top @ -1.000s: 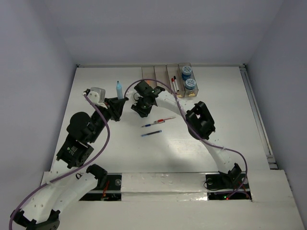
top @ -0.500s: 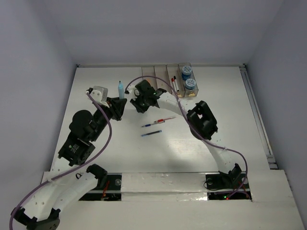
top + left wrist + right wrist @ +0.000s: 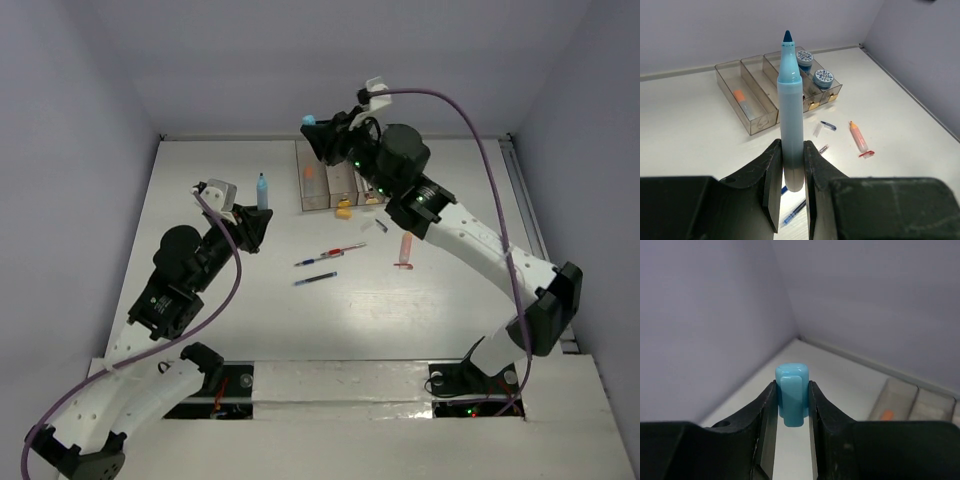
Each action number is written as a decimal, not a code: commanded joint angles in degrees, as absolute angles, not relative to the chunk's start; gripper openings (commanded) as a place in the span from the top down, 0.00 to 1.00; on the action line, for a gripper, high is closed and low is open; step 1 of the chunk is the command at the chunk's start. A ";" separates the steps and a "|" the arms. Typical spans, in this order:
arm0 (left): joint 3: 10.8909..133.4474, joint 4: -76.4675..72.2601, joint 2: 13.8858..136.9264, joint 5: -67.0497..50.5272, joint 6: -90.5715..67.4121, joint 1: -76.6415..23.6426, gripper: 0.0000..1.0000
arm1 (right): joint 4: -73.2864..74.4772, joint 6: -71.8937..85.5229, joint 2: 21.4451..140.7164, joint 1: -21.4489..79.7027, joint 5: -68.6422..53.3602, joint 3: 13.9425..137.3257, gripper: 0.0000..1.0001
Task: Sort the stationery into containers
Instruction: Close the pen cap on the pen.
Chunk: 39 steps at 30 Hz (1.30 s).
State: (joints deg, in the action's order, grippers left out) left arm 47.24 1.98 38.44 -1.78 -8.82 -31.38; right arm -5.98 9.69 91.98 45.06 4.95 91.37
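Marker [image 3: 791, 90] stands clamped upright in left end effector [image 3: 791, 150] while right end effector [image 3: 791, 391] pinches its cap [image 3: 790, 376] up high (likely to recap before binning).

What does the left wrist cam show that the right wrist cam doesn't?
Left wrist only: the uncapped marker upright in the left gripper, two rolls in one bin, and pens and a pink stick lying loose. Right wrist only: the cap pinched in the right gripper. Both: the bins, with an orange stick in the end one.
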 commanded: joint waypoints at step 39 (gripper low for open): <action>46.93 -1.14 41.31 -2.02 -8.53 -30.94 1.00 | -34.10 36.56 94.66 48.96 -12.48 82.88 1.00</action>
State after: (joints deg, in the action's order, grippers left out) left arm 47.20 1.91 41.56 -1.85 -8.82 -31.38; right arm -31.29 37.63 94.52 48.01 -12.49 80.53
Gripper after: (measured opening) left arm 0.153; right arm 0.309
